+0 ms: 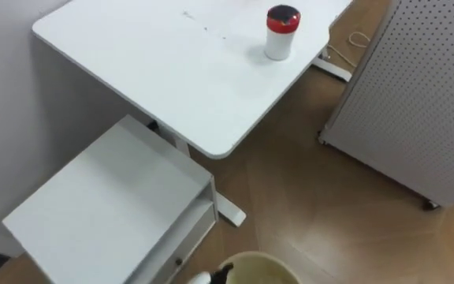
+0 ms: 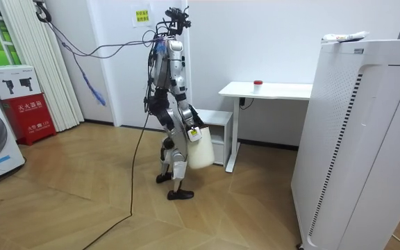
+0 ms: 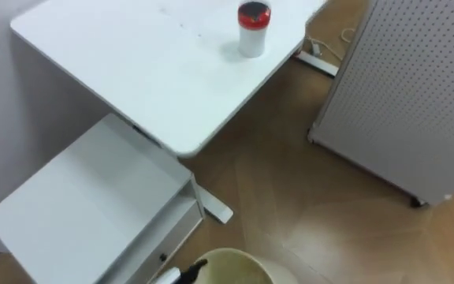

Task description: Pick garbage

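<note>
One cup (image 1: 281, 33) upright on desk (image 1: 172, 71), red lid up, far ahead of hand (image 1: 210, 277) beside bin (image 1: 262, 264); fingers unreadable.

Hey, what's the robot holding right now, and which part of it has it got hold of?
A pale bin, carried low in front of the robot's legs. The right robot hand holds it by the top rim.

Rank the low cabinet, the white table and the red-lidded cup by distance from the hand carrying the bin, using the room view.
From the right hand:
1. Low cabinet, just past the bin.
2. White table, beyond the cabinet, higher.
3. Red-lidded cup, standing on it, farther along.
</note>
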